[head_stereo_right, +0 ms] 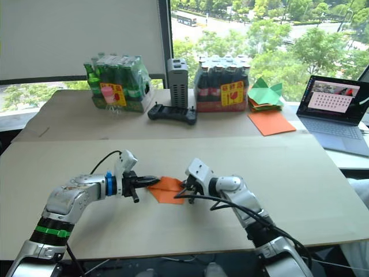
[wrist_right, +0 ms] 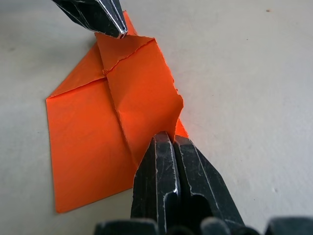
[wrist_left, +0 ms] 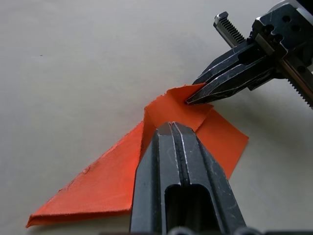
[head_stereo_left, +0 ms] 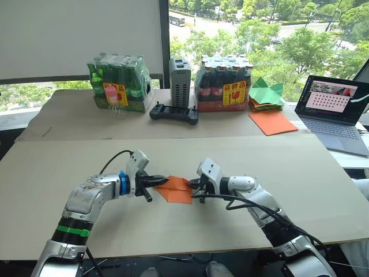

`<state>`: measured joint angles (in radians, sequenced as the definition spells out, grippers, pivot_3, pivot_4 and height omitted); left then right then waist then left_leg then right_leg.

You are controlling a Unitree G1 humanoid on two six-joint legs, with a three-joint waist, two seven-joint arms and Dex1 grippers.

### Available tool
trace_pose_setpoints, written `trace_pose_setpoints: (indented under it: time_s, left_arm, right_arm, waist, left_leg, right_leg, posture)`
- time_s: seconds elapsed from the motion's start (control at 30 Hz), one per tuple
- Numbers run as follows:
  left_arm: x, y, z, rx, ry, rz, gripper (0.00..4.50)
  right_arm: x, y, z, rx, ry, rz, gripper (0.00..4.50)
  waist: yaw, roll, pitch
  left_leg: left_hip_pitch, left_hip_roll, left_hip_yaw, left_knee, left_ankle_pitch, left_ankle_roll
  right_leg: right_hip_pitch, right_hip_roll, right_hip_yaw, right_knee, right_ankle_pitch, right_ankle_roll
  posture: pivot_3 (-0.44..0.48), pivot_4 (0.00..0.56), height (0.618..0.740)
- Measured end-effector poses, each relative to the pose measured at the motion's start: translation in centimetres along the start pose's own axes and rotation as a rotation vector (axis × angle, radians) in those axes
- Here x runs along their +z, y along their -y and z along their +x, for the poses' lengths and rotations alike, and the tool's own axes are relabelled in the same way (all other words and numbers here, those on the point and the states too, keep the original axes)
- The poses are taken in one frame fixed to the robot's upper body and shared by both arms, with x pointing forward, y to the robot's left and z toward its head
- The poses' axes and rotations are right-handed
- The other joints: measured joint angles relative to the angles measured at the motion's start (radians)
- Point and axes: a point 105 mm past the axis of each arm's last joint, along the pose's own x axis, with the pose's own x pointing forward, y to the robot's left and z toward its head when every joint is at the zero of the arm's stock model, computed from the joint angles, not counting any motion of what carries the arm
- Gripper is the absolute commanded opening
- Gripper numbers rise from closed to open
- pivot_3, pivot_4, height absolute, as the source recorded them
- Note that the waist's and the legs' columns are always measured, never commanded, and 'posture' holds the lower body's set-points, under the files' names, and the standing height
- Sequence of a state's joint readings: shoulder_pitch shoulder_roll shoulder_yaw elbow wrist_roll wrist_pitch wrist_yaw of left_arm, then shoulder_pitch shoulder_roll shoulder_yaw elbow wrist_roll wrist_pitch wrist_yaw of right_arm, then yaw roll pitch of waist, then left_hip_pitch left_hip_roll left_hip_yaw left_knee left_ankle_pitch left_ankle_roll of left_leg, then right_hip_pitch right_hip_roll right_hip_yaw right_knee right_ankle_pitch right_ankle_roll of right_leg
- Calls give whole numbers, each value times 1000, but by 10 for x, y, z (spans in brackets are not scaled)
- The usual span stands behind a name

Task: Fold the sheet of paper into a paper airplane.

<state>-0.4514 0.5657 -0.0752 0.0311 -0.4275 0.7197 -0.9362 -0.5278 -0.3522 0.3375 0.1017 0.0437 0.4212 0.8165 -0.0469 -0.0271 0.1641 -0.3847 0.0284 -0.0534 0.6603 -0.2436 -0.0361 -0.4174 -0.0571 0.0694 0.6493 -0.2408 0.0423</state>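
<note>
Orange sheet of paper (head_stereo_left: pixel 175 190), partly folded with layered flaps, near the front middle of the pale surface (head_stereo_left: pixel 277 167), mostly flat. Pinched at one edge only: left gripper (head_stereo_left: pixel 162 182) shut with its fingertips over the sheet's fold, right gripper (head_stereo_left: pixel 193 186) clamped together on a lifted right-hand flap. In the right wrist view, ragged, slightly torn edge on that flap, straight crease lines running across the sheet (wrist_right: pixel 112 117); far tip under the left gripper's fingertips (wrist_right: pixel 105 19). In the left wrist view, long pointed corner (wrist_left: pixel 73 200) lying on the surface, raised fold held by the other gripper's fingers (wrist_left: pixel 220 81).

Bare surface all around the sheet, wide room to the front, left and right. Well apart at the back: pack of green bottles (head_stereo_left: pixel 120 83), grey box (head_stereo_left: pixel 180 82), black controller (head_stereo_left: pixel 173 113), pack of dark bottles (head_stereo_left: pixel 223 84). Further right, smooth orange sheet (head_stereo_left: pixel 273 122) flat beside a stack of green folded papers (head_stereo_left: pixel 266 94); open laptop (head_stereo_left: pixel 337 112) at the right edge.
</note>
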Motion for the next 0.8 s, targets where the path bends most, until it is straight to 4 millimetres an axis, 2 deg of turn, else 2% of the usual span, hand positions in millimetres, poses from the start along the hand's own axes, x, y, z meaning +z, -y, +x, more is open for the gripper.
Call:
trace_pose_setpoints:
  time_s: [0.17, 0.43, 0.57, 0.67, 0.8]
  left_arm:
    - [-16, -12, 2, 36, -50, 9, 0]
    - [-18, -17, 3, 38, -61, 36, 0]
    - [-18, -15, 5, 33, -57, 50, 0]
    - [-18, -14, 6, 28, -57, 52, 0]
    - [-18, -13, 7, 22, -52, 62, 0]
  right_arm:
    - [0, -1, 0, -10, 2, -1, 44]
    - [-1, -2, -1, -18, 4, 1, 44]
    - [-2, -4, -3, -10, 10, 12, 1179]
    - [-1, -5, -3, -8, 25, 43, 2213]
    - [12, 8, -4, -102, 126, 98, 3628]
  waist:
    - [1, 0, 0]
    - [2, 0, 0]
    - [2, 0, 0]
    - [3, 0, 0]
    - [2, 0, 0]
  left_leg:
    - [0, 0, 0, 0, 0, 0]
    - [0, 0, 0, 0, 0, 0]
    - [0, 0, 0, 0, 0, 0]
    - [-1, 0, 0, 0, 0, 0]
    - [-2, 0, 0, 0, 0, 0]
  right_leg:
    - [0, 0, 0, 0, 0, 0]
    - [0, 0, 0, 0, 0, 0]
    - [0, 0, 0, 0, 0, 0]
    - [0, 0, 0, 0, 0, 0]
    - [-2, 0, 0, 0, 0, 0]
  posture:
    - [0, 150, 740]
    - [0, 150, 740]
    - [0, 150, 740]
    - [0, 150, 740]
    - [0, 150, 740]
